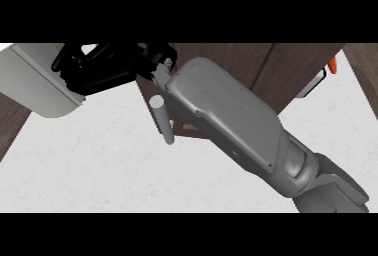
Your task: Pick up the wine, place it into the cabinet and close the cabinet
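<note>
Grey forearm (244,130), robot hand (103,67) against cabinet (244,65), wine unseen

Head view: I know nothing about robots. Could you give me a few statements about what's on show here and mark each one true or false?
1. Only one grey forearm shows. True.
2. That forearm comes in from the lower left. False: it comes in from the lower right and slants up to the left.
3. The black right hand is up at the dark wooden cabinet. True.
4. The counter is dark wood. False: it is white and speckled; only the cabinet is dark wood.
5. A grey bar handle shows just left of the forearm. True.
</note>
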Available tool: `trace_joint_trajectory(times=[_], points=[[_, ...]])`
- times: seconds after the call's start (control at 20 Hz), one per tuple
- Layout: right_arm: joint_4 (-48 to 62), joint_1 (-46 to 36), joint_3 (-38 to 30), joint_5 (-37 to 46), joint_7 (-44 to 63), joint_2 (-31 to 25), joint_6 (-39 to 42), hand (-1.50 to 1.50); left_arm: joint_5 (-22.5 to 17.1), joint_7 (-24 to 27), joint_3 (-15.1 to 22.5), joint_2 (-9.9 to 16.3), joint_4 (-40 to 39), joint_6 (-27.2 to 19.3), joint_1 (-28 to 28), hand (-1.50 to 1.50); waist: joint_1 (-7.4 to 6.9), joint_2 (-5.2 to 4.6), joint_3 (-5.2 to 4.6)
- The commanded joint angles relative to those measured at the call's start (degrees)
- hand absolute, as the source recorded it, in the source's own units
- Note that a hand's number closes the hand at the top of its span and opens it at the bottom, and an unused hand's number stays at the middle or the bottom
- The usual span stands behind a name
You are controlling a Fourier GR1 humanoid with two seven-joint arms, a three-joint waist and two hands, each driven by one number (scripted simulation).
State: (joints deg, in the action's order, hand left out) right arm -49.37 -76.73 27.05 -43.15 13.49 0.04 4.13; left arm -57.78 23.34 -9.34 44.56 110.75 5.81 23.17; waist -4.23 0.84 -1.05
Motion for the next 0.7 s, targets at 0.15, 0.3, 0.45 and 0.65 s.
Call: trace_joint_trajectory(times=[0.15,0.3,0.45,0.65], points=[[8.6,2.6,-4.7,1.8,-5.8,-7.5,-0.4,1.50,-3.0,-2.9,0.1,0.9,2.1,0.9,-1.2,-1.50,2.23,-2.22,1.03],[9.5,4.0,-5.4,1.4,-7.5,-8.9,-0.1,1.50,-3.3,-3.0,0.8,0.5,2.8,0.7,-1.7,-1.50,2.75,-2.65,1.04],[9.4,3.8,-5.3,0.7,-7.7,-9.4,0.1,1.50,-2.6,-3.0,2.7,-0.3,2.8,0.9,-2.3,-1.50,4.34,-2.68,0.92],[9.9,3.3,-5.0,-0.3,-8.7,-9.2,0.9,1.50,-2.1,-3.9,5.4,-1.5,4.2,-1.0,-2.8,-1.50,4.62,-2.88,0.95]])
